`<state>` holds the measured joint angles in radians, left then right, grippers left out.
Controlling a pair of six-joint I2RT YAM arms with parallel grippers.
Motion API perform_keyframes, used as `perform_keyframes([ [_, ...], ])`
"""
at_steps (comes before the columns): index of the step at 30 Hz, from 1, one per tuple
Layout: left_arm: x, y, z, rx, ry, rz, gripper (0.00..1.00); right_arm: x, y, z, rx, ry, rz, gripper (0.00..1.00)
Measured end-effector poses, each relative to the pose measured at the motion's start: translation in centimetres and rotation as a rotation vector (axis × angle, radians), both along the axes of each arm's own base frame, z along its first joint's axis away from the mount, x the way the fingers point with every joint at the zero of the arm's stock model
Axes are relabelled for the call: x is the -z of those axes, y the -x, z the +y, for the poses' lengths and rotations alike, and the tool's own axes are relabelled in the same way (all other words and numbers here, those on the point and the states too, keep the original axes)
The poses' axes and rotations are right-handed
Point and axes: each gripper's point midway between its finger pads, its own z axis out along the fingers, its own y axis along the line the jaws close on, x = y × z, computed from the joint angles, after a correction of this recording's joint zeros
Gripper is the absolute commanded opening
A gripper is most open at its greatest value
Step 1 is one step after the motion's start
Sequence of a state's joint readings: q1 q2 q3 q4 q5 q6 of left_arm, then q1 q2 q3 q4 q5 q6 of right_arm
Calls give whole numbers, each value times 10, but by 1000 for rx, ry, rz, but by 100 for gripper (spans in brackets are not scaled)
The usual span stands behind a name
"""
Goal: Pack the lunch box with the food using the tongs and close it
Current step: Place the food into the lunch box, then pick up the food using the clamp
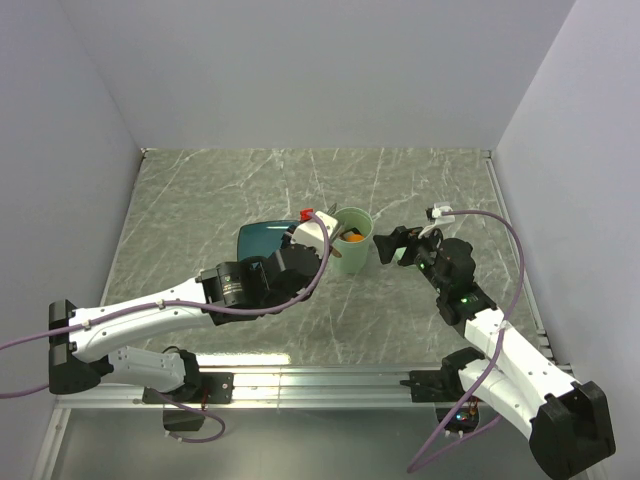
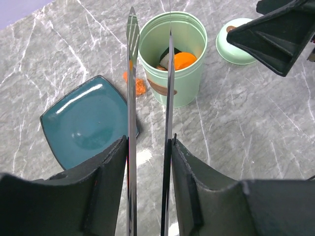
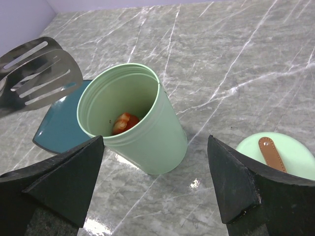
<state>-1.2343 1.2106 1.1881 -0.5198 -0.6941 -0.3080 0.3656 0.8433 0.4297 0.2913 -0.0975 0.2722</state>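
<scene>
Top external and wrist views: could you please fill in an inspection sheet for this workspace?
Surface: grey marble-patterned tabletop, glossy.
Job's things: pale mint-green cylindrical lunch box upright and open, with orange and dark toy food pieces inside. Its round green lid with brown handle lies on the table beside it. One orange food piece lies on the table between box and plate. Slotted metal tongs are empty, tips near the box's mouth.
Clutter: dark teal square plate, empty.
Grippers: left gripper clamps the tongs; right gripper is open, holding nothing.
Cables: purple cables run along both arms.
Surroundings: plain pale walls; metal rail at near edge.
</scene>
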Motion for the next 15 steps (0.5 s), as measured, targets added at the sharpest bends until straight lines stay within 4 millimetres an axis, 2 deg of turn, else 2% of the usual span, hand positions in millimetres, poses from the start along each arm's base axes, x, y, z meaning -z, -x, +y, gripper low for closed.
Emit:
perform_keyframes([
  [4, -2, -3, 5, -37, 0, -14, 44, 0, 0, 0, 2, 0, 0, 92],
  [7, -3, -9, 16, -121, 11, -35, 45, 0, 0, 0, 2, 0, 0, 92],
  [15, 28, -13, 53, -220, 1, -34, 47, 0, 0, 0, 2, 0, 0, 92],
])
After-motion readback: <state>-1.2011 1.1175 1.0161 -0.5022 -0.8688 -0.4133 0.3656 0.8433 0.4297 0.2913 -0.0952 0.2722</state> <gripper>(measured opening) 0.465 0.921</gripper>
